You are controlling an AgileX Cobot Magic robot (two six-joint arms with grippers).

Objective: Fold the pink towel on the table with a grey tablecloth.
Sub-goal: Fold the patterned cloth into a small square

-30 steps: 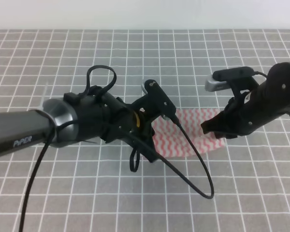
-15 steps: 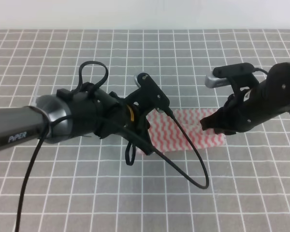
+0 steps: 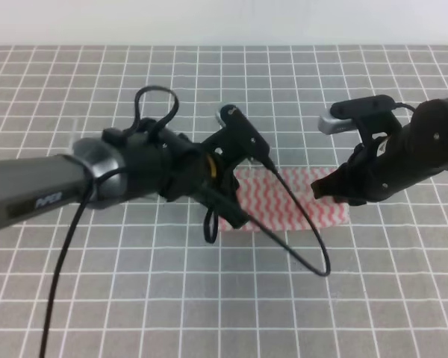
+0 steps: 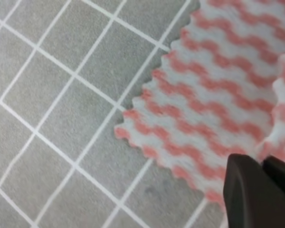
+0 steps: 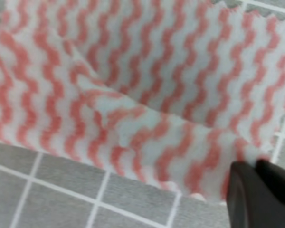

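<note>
Two hands pinching the pink towel point(image 3: 306, 201) over the table with a grey tablecloth point(image 3: 134, 298).

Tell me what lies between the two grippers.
In the exterior high view, only the pink towel spans from the left gripper to the right gripper, crossed by a black cable, on the grey tablecloth.

The pink towel point(image 3: 291, 205) now lies flatter, its near edge carried farther back by both arms.
</note>
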